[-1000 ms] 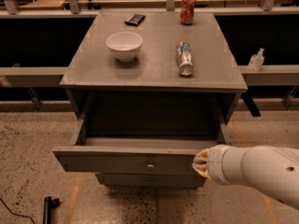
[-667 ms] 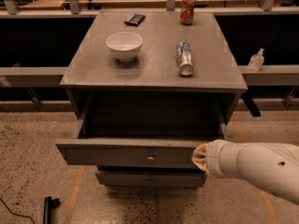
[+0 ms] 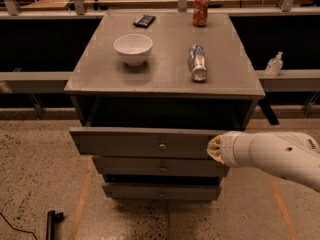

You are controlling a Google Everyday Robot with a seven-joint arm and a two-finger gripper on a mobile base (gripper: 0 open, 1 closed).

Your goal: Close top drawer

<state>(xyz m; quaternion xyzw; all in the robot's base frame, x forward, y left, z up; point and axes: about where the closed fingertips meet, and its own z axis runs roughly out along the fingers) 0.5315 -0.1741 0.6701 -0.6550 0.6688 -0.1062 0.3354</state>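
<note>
Gripper (image 3: 214, 148) at top drawer's (image 3: 135, 143) right end is in full view.

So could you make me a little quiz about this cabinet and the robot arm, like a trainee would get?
1. True or false: the top drawer is fully shut.
2. The gripper is at which part of that drawer's front? A) left end B) right end C) middle
3. How many cans are on the cabinet top?
Key: 1 false, it juts out. 2 B. 3 two: a red can upright, a silver can lying on its side.
</note>
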